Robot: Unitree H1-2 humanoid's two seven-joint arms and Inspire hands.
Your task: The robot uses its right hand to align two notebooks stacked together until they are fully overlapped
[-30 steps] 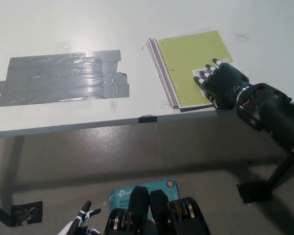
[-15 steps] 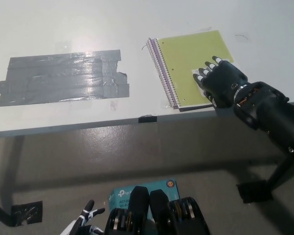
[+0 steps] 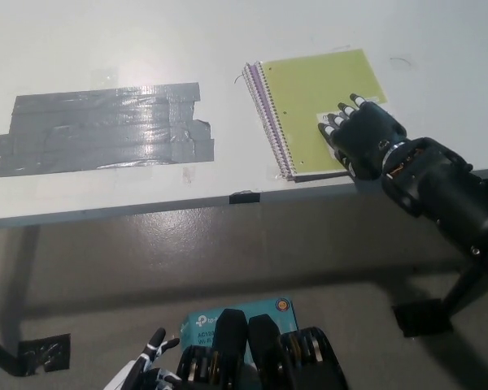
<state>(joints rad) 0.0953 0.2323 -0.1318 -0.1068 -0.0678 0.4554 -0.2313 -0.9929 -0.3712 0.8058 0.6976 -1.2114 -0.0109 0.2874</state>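
While my white left hand (image 3: pixel 142 372) hangs at the lower left below the table edge, fingers apart and holding nothing, a patch of grey duct tape strips (image 3: pixel 106 128) lies on the left of the white table (image 3: pixel 228 49). A teal box (image 3: pixel 232 318) on the floor carries tp-link print. At the table's near right edge lie the stacked lime-green and purple spiral notebooks (image 3: pixel 313 101). My black right hand (image 3: pixel 359 136) rests flat on their near right corner, fingers extended, grasping nothing.
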